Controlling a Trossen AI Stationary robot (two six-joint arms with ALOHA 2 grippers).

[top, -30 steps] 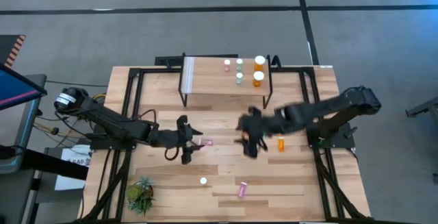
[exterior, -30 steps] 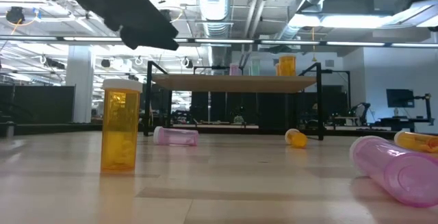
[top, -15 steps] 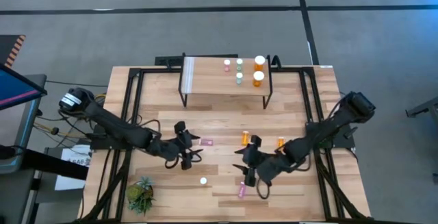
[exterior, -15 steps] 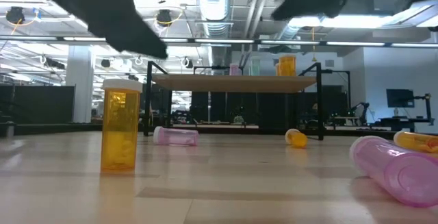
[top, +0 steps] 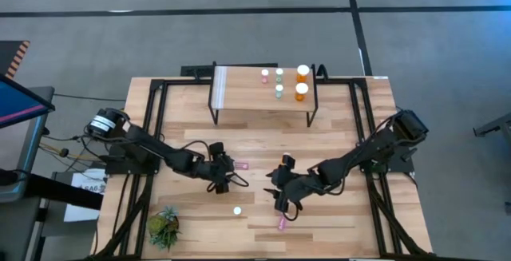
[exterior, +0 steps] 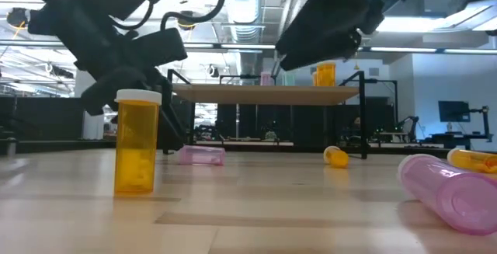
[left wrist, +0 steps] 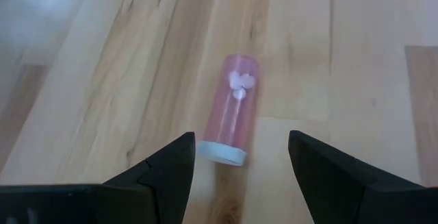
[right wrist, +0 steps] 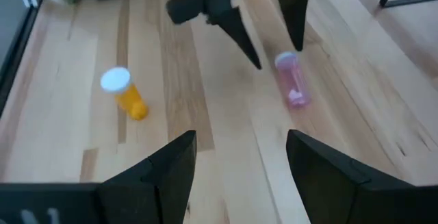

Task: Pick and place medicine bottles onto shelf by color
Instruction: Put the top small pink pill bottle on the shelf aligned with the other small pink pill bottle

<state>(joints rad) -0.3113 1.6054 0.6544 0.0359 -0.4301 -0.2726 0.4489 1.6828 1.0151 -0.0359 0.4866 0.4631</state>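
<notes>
From the high view we see the shelf (top: 263, 86) at the far side of the counter (top: 184, 129), carrying five upright bottles: one pink (top: 265, 75), two teal (top: 279, 73), two larger orange (top: 303, 73). The left gripper (top: 226, 173) sits just beside a pink bottle lying on the counter (top: 240, 166); the right gripper (top: 279, 199) hovers near mid-counter, above another lying pink bottle (top: 282, 223). A white-capped bottle (top: 237, 210) stands nearby, and a green plant (top: 164, 227) sits at the near left corner.

The low view adds what the overhead hides: that standing bottle is orange (exterior: 137, 141), and more bottles lie on their sides, including a small orange one (exterior: 335, 156) by the shelf leg.

In the left wrist view, the fingers (left wrist: 164, 176) are spread wide, with the pink bottle lying between them, untouched.

In the right wrist view, its own fingers (right wrist: 168, 169) are also spread, holding nothing; beyond them we see the left gripper over the pink bottle.
</notes>
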